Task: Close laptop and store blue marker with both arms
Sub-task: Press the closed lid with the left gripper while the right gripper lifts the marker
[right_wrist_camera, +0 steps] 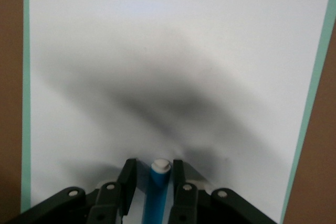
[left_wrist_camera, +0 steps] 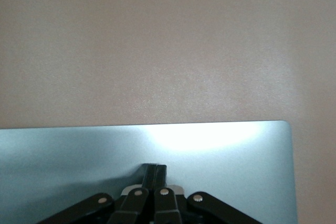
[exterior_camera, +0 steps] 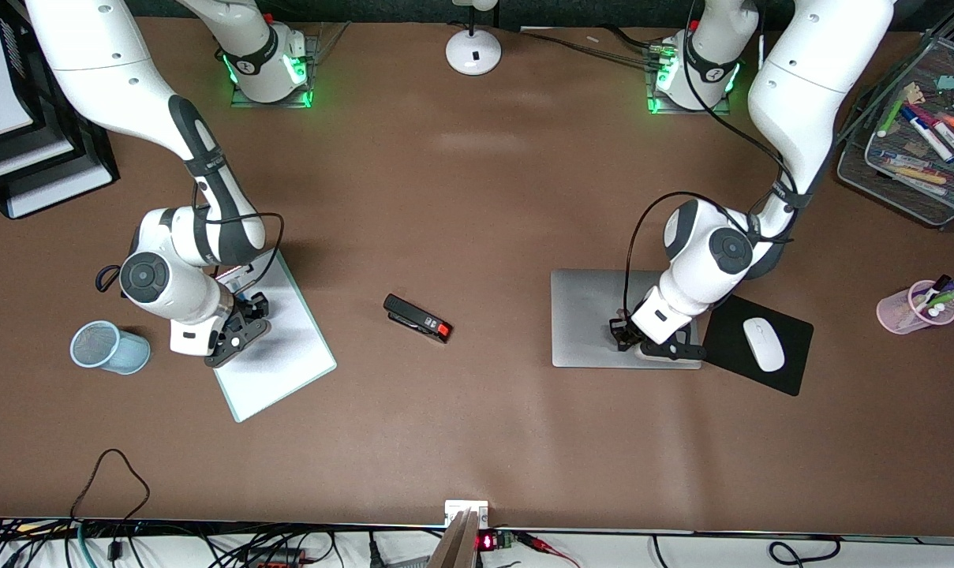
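From across the table, the laptop (exterior_camera: 595, 315) lies shut beside the mouse pad (exterior_camera: 761, 343), the left gripper (exterior_camera: 656, 347) pressed closed on its lid. At the right wrist, the right gripper (right_wrist_camera: 154, 182) straddles the blue marker (right_wrist_camera: 158, 190) on the whiteboard (right_wrist_camera: 173, 51), fingers narrow but not clearly pinching. The marker looks light, stiff and slick, so mid-barrel seems the best hold.

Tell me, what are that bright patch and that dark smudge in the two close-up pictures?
Left wrist view: glare on the closed laptop lid, just ahead of the shut left gripper. Right wrist view: a soft, blurred shadow across the white board, above the blue marker between the right gripper's fingers.
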